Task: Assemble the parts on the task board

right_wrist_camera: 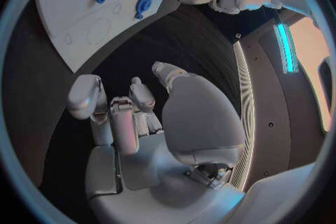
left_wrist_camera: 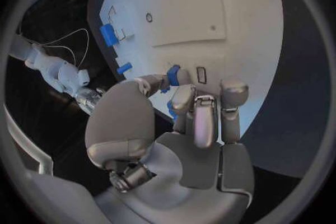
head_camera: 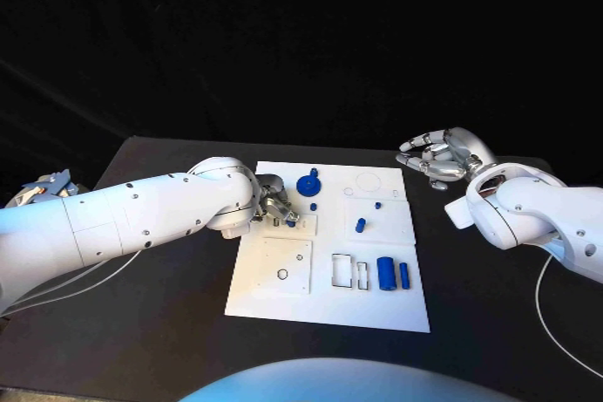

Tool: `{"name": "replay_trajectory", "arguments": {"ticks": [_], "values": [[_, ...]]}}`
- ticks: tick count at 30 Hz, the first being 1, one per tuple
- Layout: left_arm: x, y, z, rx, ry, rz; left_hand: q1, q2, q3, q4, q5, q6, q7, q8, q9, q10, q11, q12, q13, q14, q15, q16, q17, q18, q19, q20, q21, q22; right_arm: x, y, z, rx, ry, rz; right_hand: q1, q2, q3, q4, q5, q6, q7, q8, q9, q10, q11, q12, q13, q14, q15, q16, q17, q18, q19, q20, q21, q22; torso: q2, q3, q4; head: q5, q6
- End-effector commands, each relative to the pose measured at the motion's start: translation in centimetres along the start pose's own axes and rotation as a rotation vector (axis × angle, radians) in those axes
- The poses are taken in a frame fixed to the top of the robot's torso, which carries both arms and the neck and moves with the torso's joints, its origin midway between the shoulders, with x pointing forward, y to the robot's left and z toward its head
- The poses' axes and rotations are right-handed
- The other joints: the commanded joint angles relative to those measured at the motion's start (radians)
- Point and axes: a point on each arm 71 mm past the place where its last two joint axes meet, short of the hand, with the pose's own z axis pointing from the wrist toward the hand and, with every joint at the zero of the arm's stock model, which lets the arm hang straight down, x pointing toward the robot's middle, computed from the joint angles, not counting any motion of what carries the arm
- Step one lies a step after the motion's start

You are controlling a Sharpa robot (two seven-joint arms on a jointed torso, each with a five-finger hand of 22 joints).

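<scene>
Left hand pinches small blue part at fingertips, over task board at 9 o'clock edge. Part looks rigid, light, smooth plastic: likely slippery, best gripped across flat sides. Right hand empty, fingers loosely curled and apart, off board at 2 o'clock.

Task board mid-table; parts on board's right side.

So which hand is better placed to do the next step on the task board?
Probably the left hand: it is over the task board and already pinches a small blue part. The right hand hovers off the board's far right corner, holding nothing.
</scene>
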Motion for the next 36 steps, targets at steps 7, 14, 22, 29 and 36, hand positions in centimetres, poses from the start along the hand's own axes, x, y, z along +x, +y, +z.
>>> {"name": "replay_trajectory", "arguments": {"ticks": [7,14,22,29,36], "values": [[1.31,0.32,0.29,-0.027,0.07,0.021,-0.029,-0.002,-0.009,-0.041,-0.008,0.01,-0.006,-0.013,-0.006,0.004,-0.004,0.006,0.005,0.096,-0.008,0.006,0.233,-0.014,0.011,-0.002,-0.008,0.001,-0.02,0.06,-0.04,-0.012,-0.001,-0.005,-0.008,-0.001,-0.001,0.006,0.004,0.002,-0.003,0.004,-0.002,-0.006,-0.003,-0.004,-0.002,0.074,-0.008,-0.005,0.145,0.02,-0.008,-0.002,-0.006,-0.004,0.0,-0.0001,0.0002,-0.002,0.0],[1.32,0.35,0.29,-0.029,0.073,0.025,-0.036,-0.01,-0.077,-0.005,-0.01,0.017,-0.007,-0.017,-0.009,0.005,-0.005,0.01,0.011,0.097,-0.008,0.008,0.236,-0.015,0.015,-0.003,-0.009,0.004,-0.04,0.05,-0.05,-0.012,-0.002,-0.004,-0.009,-0.001,-0.002,0.007,0.004,0.001,-0.003,0.004,-0.002,-0.007,-0.002,-0.005,-0.002,0.074,-0.008,-0.005,0.145,0.02,-0.008,-0.002,-0.007,-0.004,0.0,-0.0006,0.0005,-0.003,-0.001],[1.35,0.41,0.26,-0.031,0.078,0.034,-0.022,-0.013,-0.091,-0.007,-0.01,0.017,-0.009,-0.018,-0.009,0.005,-0.007,0.011,0.012,0.097,-0.009,0.008,0.237,-0.015,0.015,-0.003,-0.01,0.004,-0.05,0.04,-0.06,-0.012,-0.003,-0.004,-0.009,-0.001,-0.002,0.007,0.004,0.001,-0.003,0.004,-0.002,-0.007,-0.002,-0.005,-0.002,0.074,-0.008,-0.005,0.145,0.02,-0.008,-0.002,-0.007,-0.004,0.0,-0.0004,-0.0002,-0.003,-0.003],[1.31,0.44,0.26,-0.032,0.074,0.034,-0.02,-0.015,-0.101,-0.002,-0.01,0.017,-0.008,-0.019,-0.01,0.004,-0.006,0.01,0.01,0.097,-0.009,0.008,0.237,-0.015,0.016,-0.004,-0.01,0.004,-0.07,0.03,-0.06,-0.012,-0.004,-0.003,-0.011,-0.001,-0.003,0.009,0.003,0.001,-0.003,0.004,-0.002,-0.006,-0.002,-0.004,-0.001,0.074,-0.008,-0.005,0.145,0.02,-0.008,-0.002,-0.008,-0.004,0.0,-0.0001,-0.0002,-0.002,-0.001],[1.23,0.44,0.23,-0.03,0.064,0.028,-0.044,-0.021,-0.191,0.061,-0.036,0.026,-0.006,-0.024,-0.014,0.006,-0.005,0.013,0.015,0.098,-0.008,0.009,0.24,-0.016,0.019,-0.003,-0.011,0.007,-0.1,0.03,-0.05,-0.013,-0.006,-0.003,-0.018,-0.002,-0.007,0.016,-0.002,-0.002,-0.003,0.006,-0.004,-0.008,-0.002,-0.005,-0.004,0.074,-0.008,-0.006,0.144,0.02,-0.009,-0.002,-0.011,-0.006,0.0,-0.0003,0.0002,-0.003,0.0]]}}
